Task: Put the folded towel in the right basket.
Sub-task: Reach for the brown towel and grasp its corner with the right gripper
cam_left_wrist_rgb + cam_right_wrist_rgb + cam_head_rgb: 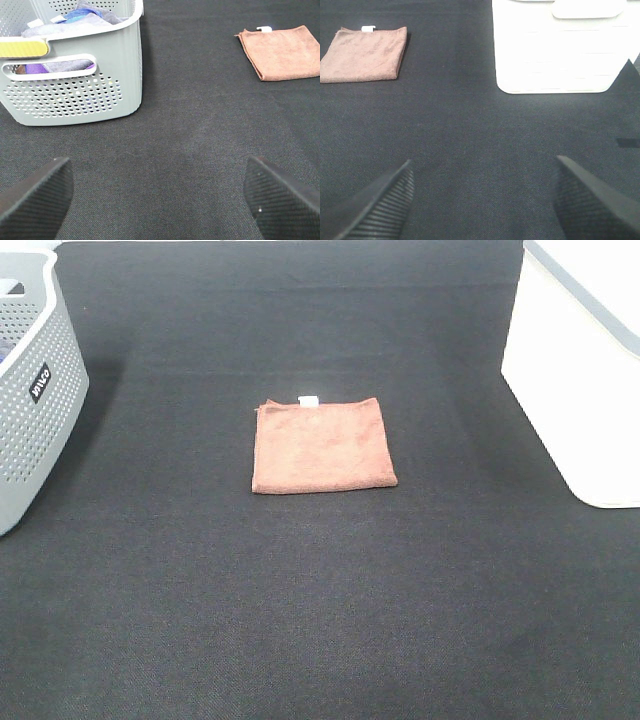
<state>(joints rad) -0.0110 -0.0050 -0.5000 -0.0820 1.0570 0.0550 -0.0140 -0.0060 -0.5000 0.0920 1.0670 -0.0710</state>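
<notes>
Left gripper [160, 200]: jaws released and spread wide, the two ribbed dark fingertips [37, 197] set far apart over bare black counter [320, 620], grasping nothing. The wrist is held well up and angled forward across the surface.

Right gripper [485, 200]: same attitude, jaws parted wide and empty, with only counter between them.

The folded towel [322, 445] lies flat near the middle of the counter, a rust-brown square with its small white tag [309, 400] at the far edge. It is well apart from both grippers and from both containers. The right basket [570, 410], white and smooth-sided with a grey rim, stands at the right edge of the high view. The grey perforated basket [35, 430] with its dark label [39, 382] stands at the left edge.

The grippers show only in the wrist views. The left wrist view alone looks into the grey perforated basket, where mixed cloths [75, 15] in blue, grey and purple lie, with a yellow strip [22, 48] on the rim. The right wrist view alone shows the right basket's front wall [555, 55] and a recessed handle [587, 9]. Its interior is hidden.
</notes>
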